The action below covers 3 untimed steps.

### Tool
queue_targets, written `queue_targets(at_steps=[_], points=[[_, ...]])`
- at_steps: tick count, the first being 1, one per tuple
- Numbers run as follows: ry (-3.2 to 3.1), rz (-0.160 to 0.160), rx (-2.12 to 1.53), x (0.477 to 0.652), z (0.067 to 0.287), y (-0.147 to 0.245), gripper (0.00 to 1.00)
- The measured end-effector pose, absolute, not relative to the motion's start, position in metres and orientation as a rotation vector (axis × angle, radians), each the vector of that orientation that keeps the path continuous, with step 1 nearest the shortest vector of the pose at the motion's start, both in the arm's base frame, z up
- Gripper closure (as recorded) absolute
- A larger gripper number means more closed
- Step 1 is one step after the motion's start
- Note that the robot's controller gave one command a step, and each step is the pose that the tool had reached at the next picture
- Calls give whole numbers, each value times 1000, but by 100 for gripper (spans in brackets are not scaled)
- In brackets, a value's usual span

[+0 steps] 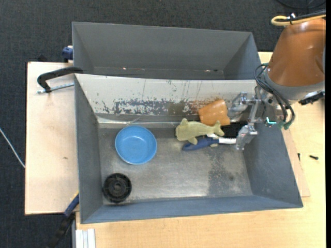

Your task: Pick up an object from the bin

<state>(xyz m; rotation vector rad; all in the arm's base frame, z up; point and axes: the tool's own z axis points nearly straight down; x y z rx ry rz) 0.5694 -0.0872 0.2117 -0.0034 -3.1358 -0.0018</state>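
Observation:
My gripper [241,122] hangs at the right end of the bin, close to the back wall, with its fingers apart and nothing between them. Just to its left an orange cup [212,111] lies on its side against the back wall. In front of the cup lies a pale yellow soft toy [195,130]. A blue-handled tool [199,144] with a white end pokes out from under the toy, and that end reaches almost to the nearer finger [243,137].
A blue bowl [135,144] stands upright at the bin's left middle. A black round knob-like piece [116,187] sits in the front left corner. The arm with its orange cover comes in over the right rim.

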Motion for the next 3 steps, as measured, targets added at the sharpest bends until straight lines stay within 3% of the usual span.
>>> queue_targets(at_steps=[1,2,3], points=[[-3109,-4,168,583,98,-109,0],[-3111,-3,169,584,98,-109,100],[-3154,5,100,589,226,-126,100]])
